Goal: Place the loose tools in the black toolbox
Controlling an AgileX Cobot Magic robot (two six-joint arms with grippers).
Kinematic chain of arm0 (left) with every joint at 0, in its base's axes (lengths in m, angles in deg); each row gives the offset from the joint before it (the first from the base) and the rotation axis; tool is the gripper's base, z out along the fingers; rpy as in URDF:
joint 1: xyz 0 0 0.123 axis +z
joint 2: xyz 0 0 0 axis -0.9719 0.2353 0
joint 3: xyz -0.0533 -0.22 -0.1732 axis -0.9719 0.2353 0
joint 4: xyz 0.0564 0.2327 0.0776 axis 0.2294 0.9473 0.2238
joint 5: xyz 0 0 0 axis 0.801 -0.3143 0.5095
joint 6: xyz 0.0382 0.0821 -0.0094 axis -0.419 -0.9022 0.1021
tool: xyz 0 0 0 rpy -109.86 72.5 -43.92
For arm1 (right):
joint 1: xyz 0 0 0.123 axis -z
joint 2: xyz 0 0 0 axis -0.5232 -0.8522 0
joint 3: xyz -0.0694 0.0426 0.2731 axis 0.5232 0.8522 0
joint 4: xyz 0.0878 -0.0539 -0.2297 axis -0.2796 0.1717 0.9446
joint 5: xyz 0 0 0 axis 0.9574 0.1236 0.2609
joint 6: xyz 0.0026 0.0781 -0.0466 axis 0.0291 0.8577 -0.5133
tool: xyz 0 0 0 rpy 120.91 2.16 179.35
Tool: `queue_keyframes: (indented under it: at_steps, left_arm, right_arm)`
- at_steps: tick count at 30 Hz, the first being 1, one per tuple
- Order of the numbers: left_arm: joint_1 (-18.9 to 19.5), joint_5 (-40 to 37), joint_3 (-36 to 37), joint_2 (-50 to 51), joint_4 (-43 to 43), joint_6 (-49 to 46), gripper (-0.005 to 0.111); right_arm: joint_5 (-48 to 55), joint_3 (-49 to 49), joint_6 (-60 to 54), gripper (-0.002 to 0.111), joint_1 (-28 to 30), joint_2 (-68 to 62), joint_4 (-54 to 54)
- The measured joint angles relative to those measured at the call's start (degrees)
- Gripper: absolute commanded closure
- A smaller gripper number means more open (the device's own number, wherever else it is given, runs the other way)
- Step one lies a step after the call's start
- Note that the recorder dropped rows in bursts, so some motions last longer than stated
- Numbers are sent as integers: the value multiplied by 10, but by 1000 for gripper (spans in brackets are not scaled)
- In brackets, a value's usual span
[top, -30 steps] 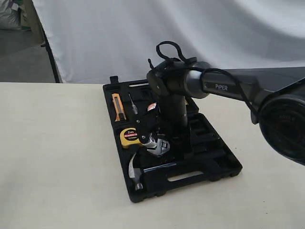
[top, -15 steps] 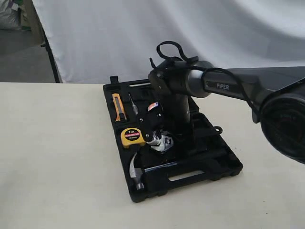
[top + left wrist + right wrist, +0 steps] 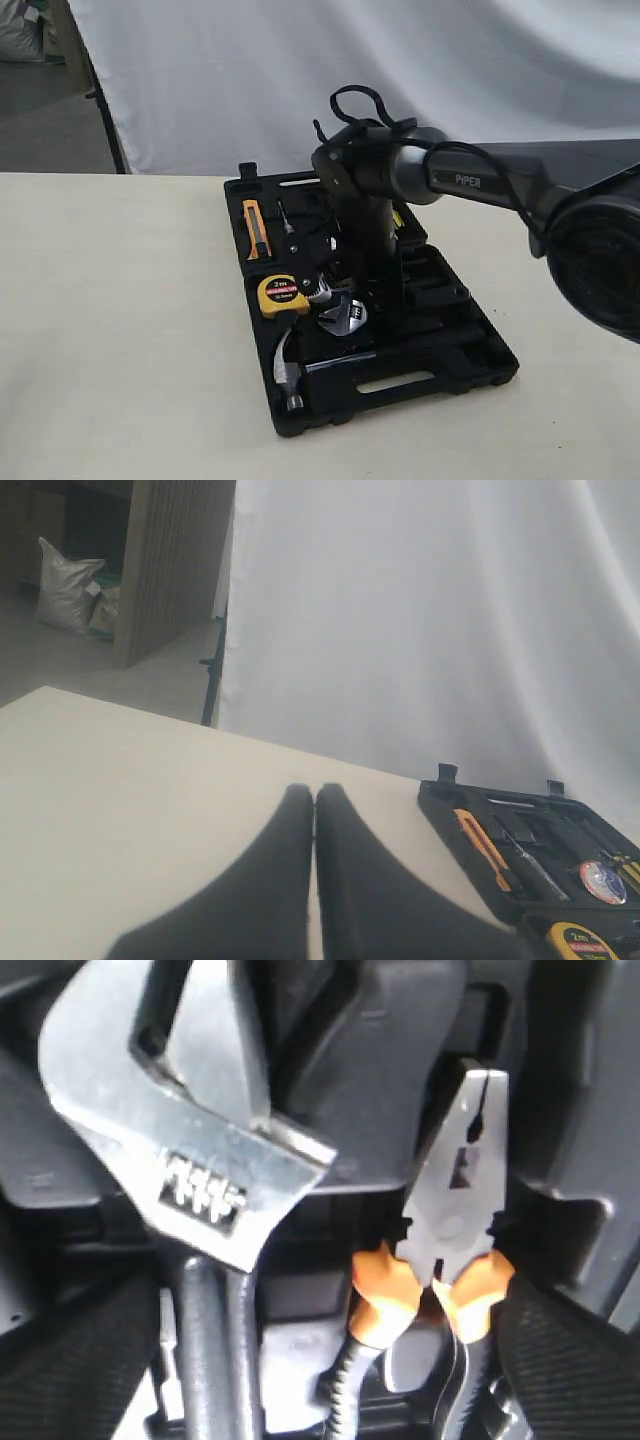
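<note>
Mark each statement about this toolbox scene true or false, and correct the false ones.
1. The hammer lies inside the black toolbox. True.
2. The left gripper is wide open. False: it is shut, fingers together, above the table.
3. The wrench lies next to the orange-handled pliers. True.
4. The yellow tape measure sits on the table outside the case. False: it sits inside the toolbox.
5. The right gripper clamps the wrench. False: it is open, its fingers clear of the wrench.
</note>
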Motion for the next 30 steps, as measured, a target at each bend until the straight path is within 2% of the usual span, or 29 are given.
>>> queue_keyframes:
  at_steps: [7,9,10,13,14,15,17,20,27,30]
  left_arm:
    - [0,0,0,0,0,0,106]
    - [0,0,0,0,0,0,106]
    - [0,0,0,0,0,0,106]
    - [0,0,0,0,0,0,106]
    - [0,0,0,0,0,0,106]
    - [0,0,0,0,0,0,106]
    - [0,0,0,0,0,0,106]
    - [0,0,0,0,0,0,106]
    - [0,0,0,0,0,0,106]
    - [0,0,0,0,0,0,106]
  right_arm:
    - [12,0,16,21,0,37,-10]
    - [14,0,27,27,2,52,-11]
    - [15,0,32,35,5,59,-13]
    - [15,0,55,70,21,73,-18]
    - [15,0,63,85,29,74,-20]
    - [15,0,73,108,40,76,-21]
    - [15,0,99,108,77,76,-42]
    - [21,0,83,108,126,76,-145]
    - [19,0,-7,108,123,71,-336]
    - [19,0,-16,108,122,44,-348]
